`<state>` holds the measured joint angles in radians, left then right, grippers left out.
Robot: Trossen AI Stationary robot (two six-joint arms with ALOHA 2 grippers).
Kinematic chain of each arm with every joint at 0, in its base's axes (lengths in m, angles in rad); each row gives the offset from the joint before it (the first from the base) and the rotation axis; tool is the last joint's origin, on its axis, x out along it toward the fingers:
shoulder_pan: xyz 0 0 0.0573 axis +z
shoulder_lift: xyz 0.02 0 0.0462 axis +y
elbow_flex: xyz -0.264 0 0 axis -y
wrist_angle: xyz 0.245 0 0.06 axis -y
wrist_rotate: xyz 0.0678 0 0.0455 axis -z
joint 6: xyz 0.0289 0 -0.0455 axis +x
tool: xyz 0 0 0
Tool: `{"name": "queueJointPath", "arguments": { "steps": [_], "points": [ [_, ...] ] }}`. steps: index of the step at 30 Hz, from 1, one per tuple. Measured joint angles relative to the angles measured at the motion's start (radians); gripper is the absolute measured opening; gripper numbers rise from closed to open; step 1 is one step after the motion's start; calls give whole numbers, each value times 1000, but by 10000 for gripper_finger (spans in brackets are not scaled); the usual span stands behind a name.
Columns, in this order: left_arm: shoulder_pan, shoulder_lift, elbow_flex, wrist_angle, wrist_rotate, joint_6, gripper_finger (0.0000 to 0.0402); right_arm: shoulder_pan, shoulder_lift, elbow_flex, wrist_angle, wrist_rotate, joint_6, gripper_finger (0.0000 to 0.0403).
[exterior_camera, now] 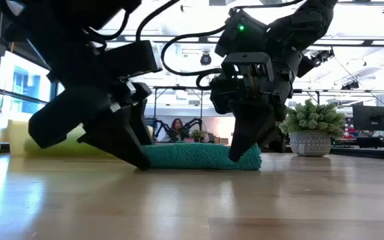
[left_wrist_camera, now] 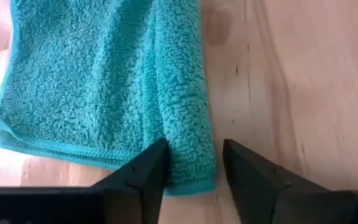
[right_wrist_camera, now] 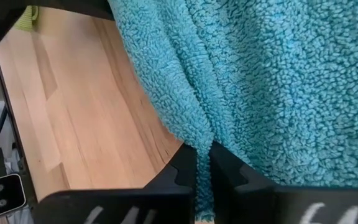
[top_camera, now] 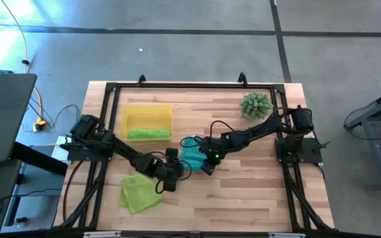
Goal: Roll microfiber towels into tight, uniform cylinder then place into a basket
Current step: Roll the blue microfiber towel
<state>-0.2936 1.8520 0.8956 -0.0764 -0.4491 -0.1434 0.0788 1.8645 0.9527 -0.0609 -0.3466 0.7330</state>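
Note:
The teal towel (top_camera: pixel 190 152) lies on the table's middle, partly folded, a low roll in the low view (exterior_camera: pixel 199 157). My right gripper (right_wrist_camera: pixel 202 171) is shut on it at its right end (exterior_camera: pixel 245 152). My left gripper (left_wrist_camera: pixel 194 149) is open at the towel's left near corner (top_camera: pixel 177 169). Its two fingers stand on either side of a thick folded edge (left_wrist_camera: pixel 188 124). A lime green towel (top_camera: pixel 139 192) lies flat near the front left. Another green towel (top_camera: pixel 149 134) lies rolled inside the yellow basket (top_camera: pixel 147 112). My left gripper straddles the towel's thick folded edge near its corner (left_wrist_camera: pixel 190 177), slanting down; I cannot tell whether its fingers (left_wrist_camera: pixel 148 171) touch the cloth. My right gripper pinches a thin raised fold of the teal towel (right_wrist_camera: pixel 202 149) between its two fingers, slanting down from the table's right side. The rest of the towel lies on the table.
A spiky green plant in a pot (top_camera: pixel 255 104) stands at the far right. The basket is at the far left, behind my left arm. Bare wood (top_camera: pixel 256 192) lies near the front right.

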Motion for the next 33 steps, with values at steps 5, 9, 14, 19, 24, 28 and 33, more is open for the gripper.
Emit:
{"name": "queueJointPath", "arguments": {
  "steps": [5, 9, 14, 19, 24, 28, 33],
  "points": [
    [7, -3, -1, 19, 117, -23, 67, 6, 0, 0, 11, 0, -35, 2],
    [19, -9, 2, 50, 370, -151, 11, 28, 0, 2, 19, -4, -86, 3],
    [23, -7, 1, 92, 558, -311, 26, 65, -2, 4, 45, -44, -95, 3],
    [54, -45, -3, 101, 697, -429, 14, 99, -2, 3, 86, -78, -72, 3],
    [86, -72, -3, 57, 723, -501, 13, 106, -2, 3, 86, -47, -53, 4],
    [108, -37, -2, 24, 704, -533, 13, 107, -2, 2, 78, 8, -62, 5],
    [110, 0, 1, 32, 705, -536, 13, 107, -2, 2, 79, 52, -130, 32]
  ]
}}
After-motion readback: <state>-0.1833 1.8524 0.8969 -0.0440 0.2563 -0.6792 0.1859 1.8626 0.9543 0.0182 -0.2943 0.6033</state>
